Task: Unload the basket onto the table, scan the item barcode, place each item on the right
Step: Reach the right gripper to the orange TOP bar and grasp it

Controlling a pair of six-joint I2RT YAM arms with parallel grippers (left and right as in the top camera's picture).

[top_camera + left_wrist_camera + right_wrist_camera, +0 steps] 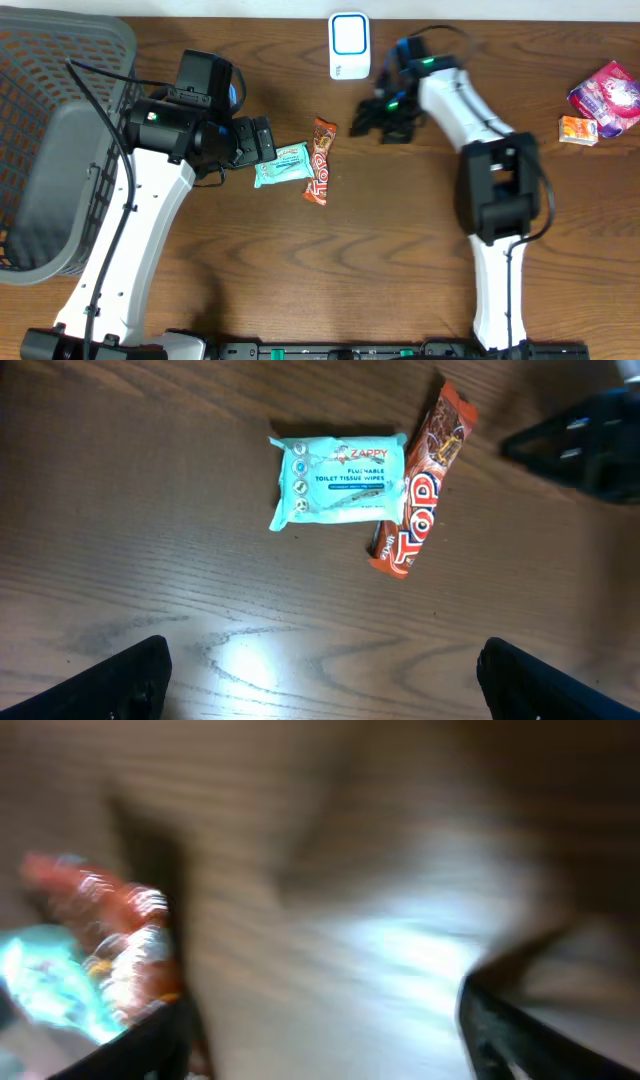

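Wipes pack (283, 165): a pale blue film pouch printed "Zappy" toilet tissue wipes. It lies flat on the surface (400, 260), ahead of the left hand (265, 140) and roughly on its centre line. A TOP bar (319, 160) lies against the side of the pack that faces away from the left hand and toward the right hand (376, 118). The two wrappers touch or slightly overlap.

Handling (judgement). The pack is probably light and soft, with a slick skin that yields under pressure. Take hold across the short width at mid-length, clear of the crimped end seals, which would fold. Close gently, as a hard squeeze may buckle the pouch and wrinkle the barcode. No barcode shows on the upper face, so it is likely underneath. The pack would then need turning toward the white scanner unit (350, 45), which stands near the right hand, beyond its fingertips.

Hand state. Left hand: released, fingers (140, 680) spread wide, nothing between them. Right hand: fingers apart over bare wood, holding nothing.

View differences. Only the overhead view shows the scanner unit and both arms, and in it the left hand seems to meet the pack's end. The left wrist view shows bare wood between fingers and pack, and makes the print legible. The right wrist view is blurred, with only red and pale blue smears off to one side of that hand.
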